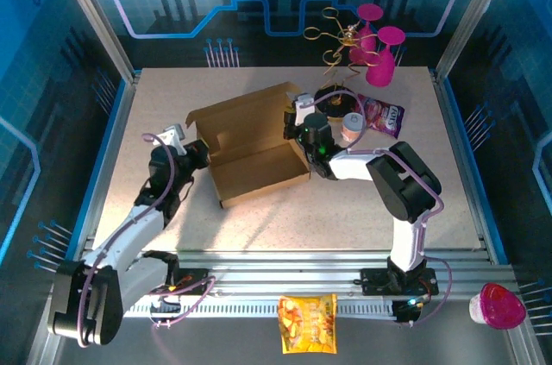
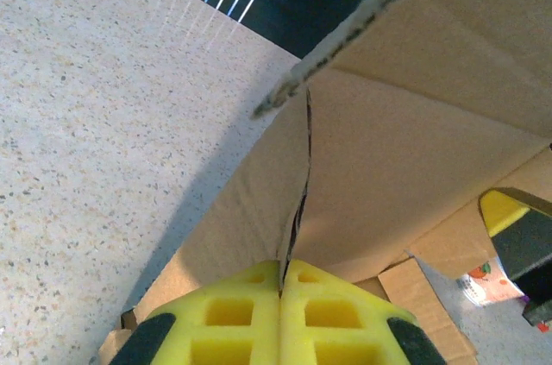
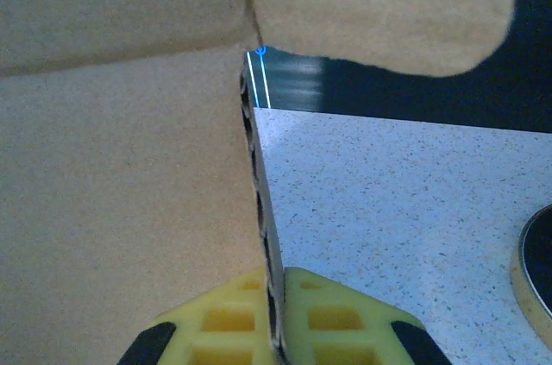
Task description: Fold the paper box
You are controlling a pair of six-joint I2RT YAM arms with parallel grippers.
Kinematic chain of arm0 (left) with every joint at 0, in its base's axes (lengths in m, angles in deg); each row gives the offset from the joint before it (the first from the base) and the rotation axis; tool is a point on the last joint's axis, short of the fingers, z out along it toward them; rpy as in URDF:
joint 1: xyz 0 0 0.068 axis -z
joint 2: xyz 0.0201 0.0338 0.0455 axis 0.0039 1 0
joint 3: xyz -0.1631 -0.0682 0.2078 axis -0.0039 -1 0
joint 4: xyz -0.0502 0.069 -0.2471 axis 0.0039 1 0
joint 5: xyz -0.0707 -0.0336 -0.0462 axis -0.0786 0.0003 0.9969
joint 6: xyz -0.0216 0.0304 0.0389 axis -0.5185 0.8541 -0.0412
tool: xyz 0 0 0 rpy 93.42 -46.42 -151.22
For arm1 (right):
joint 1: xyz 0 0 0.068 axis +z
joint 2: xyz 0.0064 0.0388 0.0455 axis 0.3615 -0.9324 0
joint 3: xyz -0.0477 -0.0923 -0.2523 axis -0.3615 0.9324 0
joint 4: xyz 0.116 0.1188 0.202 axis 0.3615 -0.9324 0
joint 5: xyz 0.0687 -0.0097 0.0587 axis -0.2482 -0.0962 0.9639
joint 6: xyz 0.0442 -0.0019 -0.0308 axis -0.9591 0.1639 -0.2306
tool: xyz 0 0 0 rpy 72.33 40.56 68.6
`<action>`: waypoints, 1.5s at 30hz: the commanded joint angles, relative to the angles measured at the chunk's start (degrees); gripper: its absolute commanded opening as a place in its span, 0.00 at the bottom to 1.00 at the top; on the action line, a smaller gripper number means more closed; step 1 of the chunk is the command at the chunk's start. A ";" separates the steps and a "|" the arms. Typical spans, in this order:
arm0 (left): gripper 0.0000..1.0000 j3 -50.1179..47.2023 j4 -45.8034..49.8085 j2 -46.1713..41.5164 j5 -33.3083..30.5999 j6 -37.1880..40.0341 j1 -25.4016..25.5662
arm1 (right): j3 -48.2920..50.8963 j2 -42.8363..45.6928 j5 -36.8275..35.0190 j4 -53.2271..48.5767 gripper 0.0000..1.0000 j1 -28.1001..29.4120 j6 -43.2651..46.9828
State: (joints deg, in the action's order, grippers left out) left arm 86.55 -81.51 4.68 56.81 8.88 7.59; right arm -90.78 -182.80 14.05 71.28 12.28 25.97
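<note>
- Looking from above, we see the plain brown corrugated cardboard box [image 1: 254, 162] half-formed at the middle of the speckled table [image 1: 371, 210].
- The left gripper [image 2: 280, 274] is closed tight on its left wall.
- The right gripper [image 3: 274, 283] is closed tight on its right wall.

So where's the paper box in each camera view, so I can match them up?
Top external: paper box partly folded, at the centre of the speckled table.
Left wrist: paper box across centre and right, above the left gripper.
Right wrist: paper box on the left half, its edge pinched in the right gripper.
Shared landmark: speckled table.
</note>
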 commanded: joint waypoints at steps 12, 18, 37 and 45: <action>0.00 -5.58 5.49 -9.09 -8.89 1.61 7.49 | 10.80 5.55 -4.86 3.17 0.46 1.53 -5.83; 0.00 -7.40 7.13 -10.74 -12.03 1.66 10.67 | 12.74 11.93 -3.14 -3.27 0.57 1.51 -9.64; 0.00 -6.81 6.85 -9.14 -16.23 3.20 13.98 | 8.89 40.08 3.91 -44.18 0.71 -6.95 -10.17; 0.00 -6.46 6.50 -12.58 -14.67 5.77 13.97 | -10.45 34.41 4.13 -61.92 0.69 -10.52 -13.25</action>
State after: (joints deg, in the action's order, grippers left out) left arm 80.53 -76.72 -6.36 41.36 12.22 20.99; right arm -95.77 -146.06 17.41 19.19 2.18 14.74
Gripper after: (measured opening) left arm 0.059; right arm 0.694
